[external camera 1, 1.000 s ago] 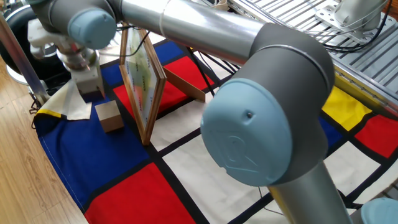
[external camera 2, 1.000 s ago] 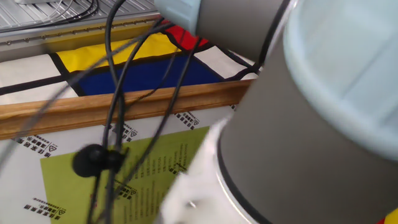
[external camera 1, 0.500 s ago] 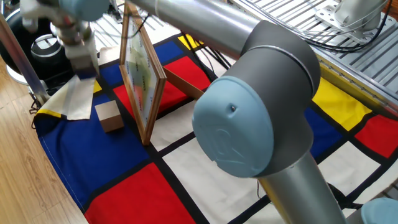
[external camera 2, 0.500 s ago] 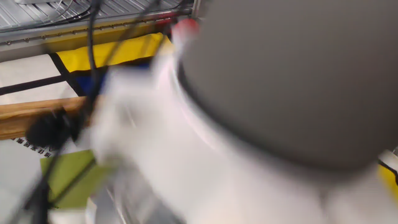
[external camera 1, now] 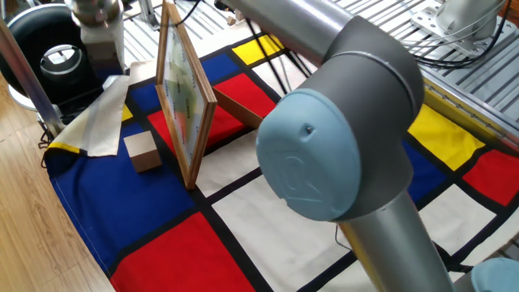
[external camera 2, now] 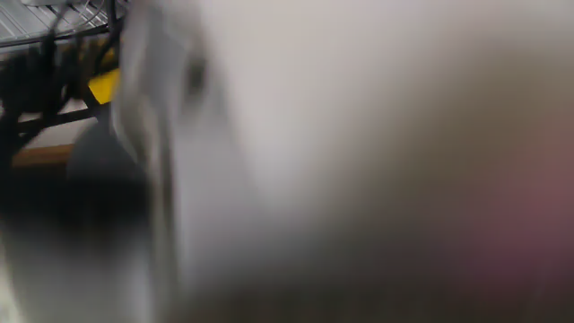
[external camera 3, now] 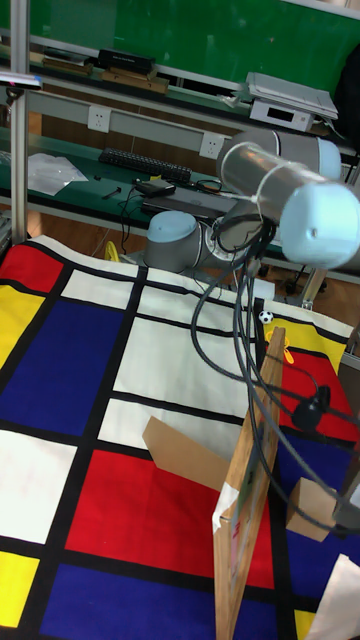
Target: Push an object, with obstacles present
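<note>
One fixed view, hidden parts: the claw (external camera 1: 104,63) is cut off at the top edge; only its grey lower body is seen, and whether it is released or clenched cannot be told. Much of the right side is filled by the robot arm (external camera 1: 340,138).
One fixed view, cube: the small wooden cube (external camera 1: 142,152) is seen on a blue patch of the checked cloth (external camera 1: 243,243) covering the desk, just left of the picture frame (external camera 1: 185,97), which stands upright on its edge.
One fixed view, cube and claw: the cube lies nearer and slightly right of the claw, well apart from it; a pale folded sheet (external camera 1: 99,122) lies between them.
The other fixed view: almost everything is lost in grey blur from something close to the lens; only a yellow scrap and dark lines are made out at the upper left. Neither cube nor claw can be told.
Tall fixed view, hidden parts: the claw (external camera 3: 350,512) is cut by the right edge, its state unreadable.
Tall fixed view, cube: the cube (external camera 3: 310,520) is seen at lower right, beyond the frame (external camera 3: 255,470), seemingly just beside the claw; contact cannot be told. Cables (external camera 3: 250,330) hang across the frame.
</note>
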`<state>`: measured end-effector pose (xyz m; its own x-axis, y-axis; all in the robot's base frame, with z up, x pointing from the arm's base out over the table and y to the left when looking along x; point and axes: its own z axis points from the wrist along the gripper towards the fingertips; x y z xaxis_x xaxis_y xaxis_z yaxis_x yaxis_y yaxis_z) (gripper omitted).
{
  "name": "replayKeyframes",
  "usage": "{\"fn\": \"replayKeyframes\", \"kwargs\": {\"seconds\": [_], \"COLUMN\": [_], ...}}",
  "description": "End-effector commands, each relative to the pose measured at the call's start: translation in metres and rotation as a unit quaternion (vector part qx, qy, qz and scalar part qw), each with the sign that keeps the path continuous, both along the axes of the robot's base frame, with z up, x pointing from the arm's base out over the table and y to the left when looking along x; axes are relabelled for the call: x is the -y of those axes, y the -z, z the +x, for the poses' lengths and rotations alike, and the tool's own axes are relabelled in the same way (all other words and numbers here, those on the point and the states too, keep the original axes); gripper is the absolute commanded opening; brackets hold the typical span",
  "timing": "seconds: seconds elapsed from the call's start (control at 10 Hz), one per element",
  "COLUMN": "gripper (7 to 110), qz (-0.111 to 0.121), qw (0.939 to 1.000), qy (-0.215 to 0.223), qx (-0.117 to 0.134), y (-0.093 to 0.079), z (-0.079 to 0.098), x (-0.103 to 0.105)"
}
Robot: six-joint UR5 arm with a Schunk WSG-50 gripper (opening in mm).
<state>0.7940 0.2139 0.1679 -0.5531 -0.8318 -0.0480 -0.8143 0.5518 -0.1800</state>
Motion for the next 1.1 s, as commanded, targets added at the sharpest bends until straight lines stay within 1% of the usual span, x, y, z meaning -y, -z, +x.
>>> {"fn": "replayKeyframes", "kwargs": {"seconds": [0.0, 0.2, 0.3, 0.4, 0.5, 0.6, 0.7, 0.8, 0.9, 1.0], "gripper": [7, 7, 7, 7, 7, 7, 7, 7, 7, 7], "qz": [0.026, 0.067, 0.082, 0.072, 0.051, 0.044, 0.052, 0.077, 0.096, 0.116], "qw": [0.9974, 0.9889, 0.9824, 0.9763, 0.9686, 0.9580, 0.9464, 0.9380, 0.9335, 0.9336], "qy": [0.064, 0.129, 0.165, 0.199, 0.236, 0.275, 0.309, 0.331, 0.340, 0.335], "qx": [0.020, 0.029, 0.032, 0.044, 0.058, 0.068, 0.077, 0.066, 0.058, 0.053], "y": [-0.041, -0.056, -0.064, -0.067, -0.071, -0.074, -0.079, -0.079, -0.076, -0.071], "z": [-0.003, -0.010, -0.015, -0.015, -0.017, -0.020, -0.026, -0.034, -0.036, -0.034], "x": [0.008, 0.004, 0.005, 0.014, 0.029, 0.037, 0.040, 0.031, 0.027, 0.025]}}
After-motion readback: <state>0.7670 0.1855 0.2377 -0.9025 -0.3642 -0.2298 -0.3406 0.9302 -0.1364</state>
